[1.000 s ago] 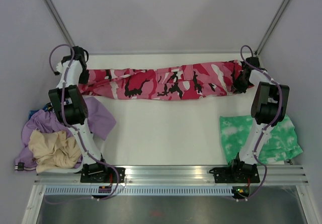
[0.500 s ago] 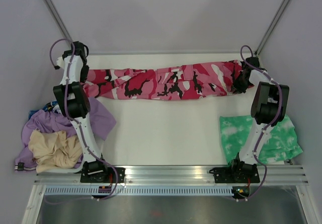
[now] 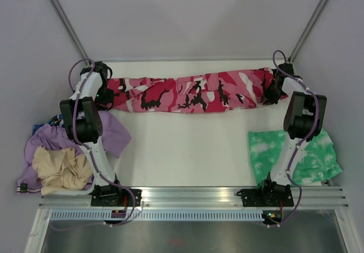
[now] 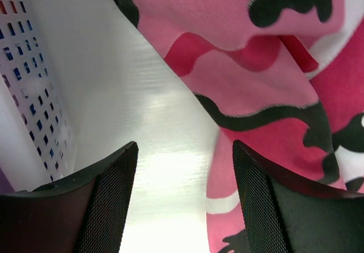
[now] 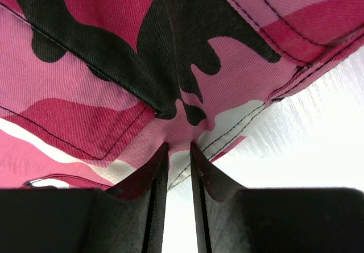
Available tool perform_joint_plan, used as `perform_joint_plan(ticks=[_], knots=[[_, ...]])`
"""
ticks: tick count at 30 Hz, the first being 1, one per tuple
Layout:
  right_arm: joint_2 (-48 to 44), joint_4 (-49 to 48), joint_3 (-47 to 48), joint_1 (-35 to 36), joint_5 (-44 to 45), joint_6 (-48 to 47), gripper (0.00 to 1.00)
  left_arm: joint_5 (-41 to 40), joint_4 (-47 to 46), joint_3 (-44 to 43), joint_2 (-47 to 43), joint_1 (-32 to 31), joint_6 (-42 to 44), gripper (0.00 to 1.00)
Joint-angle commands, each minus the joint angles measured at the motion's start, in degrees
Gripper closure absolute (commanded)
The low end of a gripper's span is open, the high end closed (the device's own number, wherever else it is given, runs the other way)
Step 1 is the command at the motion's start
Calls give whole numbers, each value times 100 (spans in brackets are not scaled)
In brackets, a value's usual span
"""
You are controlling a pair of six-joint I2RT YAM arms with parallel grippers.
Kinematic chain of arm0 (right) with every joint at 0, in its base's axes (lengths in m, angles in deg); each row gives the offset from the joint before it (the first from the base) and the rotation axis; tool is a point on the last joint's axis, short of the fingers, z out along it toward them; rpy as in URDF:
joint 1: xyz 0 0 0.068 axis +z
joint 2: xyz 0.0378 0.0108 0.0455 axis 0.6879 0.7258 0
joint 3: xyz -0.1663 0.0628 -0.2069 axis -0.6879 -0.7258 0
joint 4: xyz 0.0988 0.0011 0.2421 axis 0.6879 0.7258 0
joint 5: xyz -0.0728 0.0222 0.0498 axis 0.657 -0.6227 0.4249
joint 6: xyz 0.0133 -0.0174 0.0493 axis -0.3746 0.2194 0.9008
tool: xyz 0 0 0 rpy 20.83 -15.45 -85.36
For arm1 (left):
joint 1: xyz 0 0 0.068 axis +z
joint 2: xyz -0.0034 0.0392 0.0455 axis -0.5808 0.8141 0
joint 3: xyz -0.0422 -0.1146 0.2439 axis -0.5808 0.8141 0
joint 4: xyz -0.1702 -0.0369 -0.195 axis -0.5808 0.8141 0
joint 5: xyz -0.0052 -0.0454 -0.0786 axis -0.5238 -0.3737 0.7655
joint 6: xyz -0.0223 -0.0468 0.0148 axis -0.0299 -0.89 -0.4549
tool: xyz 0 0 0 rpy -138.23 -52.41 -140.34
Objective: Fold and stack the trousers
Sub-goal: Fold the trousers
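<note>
Both ends matter: right hand (image 5: 177, 150) pinches the trousers (image 3: 187, 94) at the right end, left hand (image 4: 185, 150) hangs open just beside the left end. They lie stretched along the desk (image 3: 187, 150) far edge. I'd grab a full cloth layer before folding.

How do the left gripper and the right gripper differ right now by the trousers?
The left gripper is open, holding nothing; the right gripper is shut on a fold of the trousers. The left gripper hangs over bare table beside the cloth; the right gripper is on it. Both are at the trousers' ends.
</note>
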State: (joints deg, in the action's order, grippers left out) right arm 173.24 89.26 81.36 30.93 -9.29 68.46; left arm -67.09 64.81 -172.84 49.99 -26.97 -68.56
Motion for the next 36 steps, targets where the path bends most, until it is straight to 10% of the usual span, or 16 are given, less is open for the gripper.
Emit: perform_joint_plan(ticks=[1,14,20,36], knots=[[99,61,150,-12,12,-83,72,-234,-133,90,-62,122,-380,26],[-192,43,-44,-3,188,137,72,-384,-2383,969,17,693,297,37],[-244,78,-88,5,241,181,72,-384,-2374,1057,18,728,253,96],[-51,43,9,23,162,198,73,-376,-2884,126,-291,799,1158,98]])
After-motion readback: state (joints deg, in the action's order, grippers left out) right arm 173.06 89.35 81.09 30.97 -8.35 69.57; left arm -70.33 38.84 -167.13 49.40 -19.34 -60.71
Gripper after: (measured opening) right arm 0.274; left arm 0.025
